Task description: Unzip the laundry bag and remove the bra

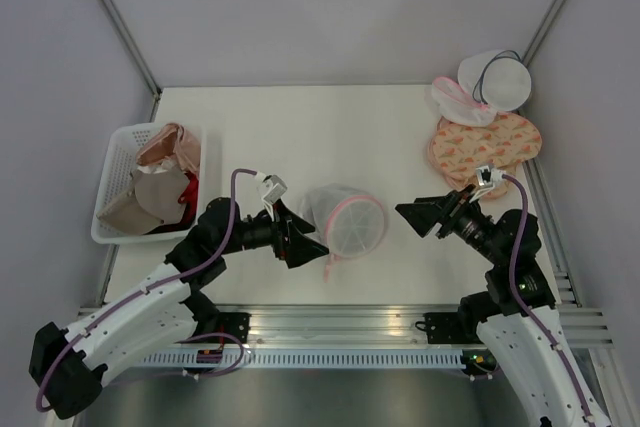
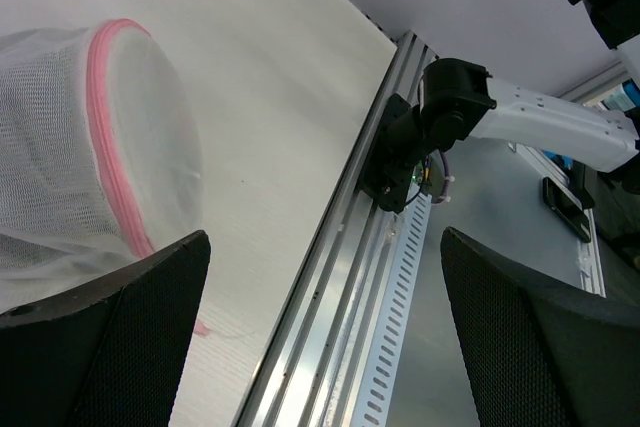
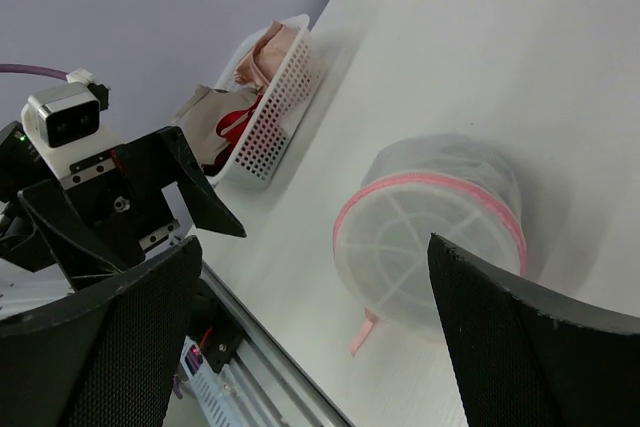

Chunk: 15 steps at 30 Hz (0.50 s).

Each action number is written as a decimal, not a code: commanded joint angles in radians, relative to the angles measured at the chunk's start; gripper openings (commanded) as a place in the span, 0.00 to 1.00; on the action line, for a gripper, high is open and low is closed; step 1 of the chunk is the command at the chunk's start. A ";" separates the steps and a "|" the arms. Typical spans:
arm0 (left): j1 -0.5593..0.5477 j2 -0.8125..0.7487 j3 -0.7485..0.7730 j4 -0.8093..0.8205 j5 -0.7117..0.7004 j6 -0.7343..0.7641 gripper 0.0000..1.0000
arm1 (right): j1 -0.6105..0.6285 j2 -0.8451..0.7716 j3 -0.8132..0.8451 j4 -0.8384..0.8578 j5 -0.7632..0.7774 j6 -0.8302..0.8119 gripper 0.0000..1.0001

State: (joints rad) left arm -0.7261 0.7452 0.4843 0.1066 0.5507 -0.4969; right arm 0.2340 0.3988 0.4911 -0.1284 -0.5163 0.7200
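The laundry bag is a small round white mesh pouch with pink trim, lying on the white table between my two grippers. It shows in the left wrist view and in the right wrist view, with a pink loop hanging at its near side. No black bra shows; the pouch looks whitish throughout. My left gripper is open and empty, just left of the pouch. My right gripper is open and empty, a short way to its right.
A white perforated basket with beige, pink and red garments stands at the left. A peach patterned bag and a white round bag with dark trim lie at the back right. The metal rail runs along the near edge.
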 commanded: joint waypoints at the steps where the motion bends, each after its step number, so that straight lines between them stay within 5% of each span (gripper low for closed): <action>1: -0.004 0.009 -0.010 0.038 -0.003 0.015 1.00 | 0.004 -0.035 0.014 0.012 0.042 -0.008 0.98; 15: -0.004 0.065 -0.009 -0.021 -0.306 0.089 1.00 | 0.004 -0.094 -0.020 -0.069 0.133 -0.047 0.98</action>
State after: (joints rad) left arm -0.7261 0.7925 0.4679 0.0986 0.3820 -0.4683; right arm 0.2340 0.3180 0.4622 -0.1661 -0.4252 0.6998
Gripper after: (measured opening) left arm 0.993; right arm 0.979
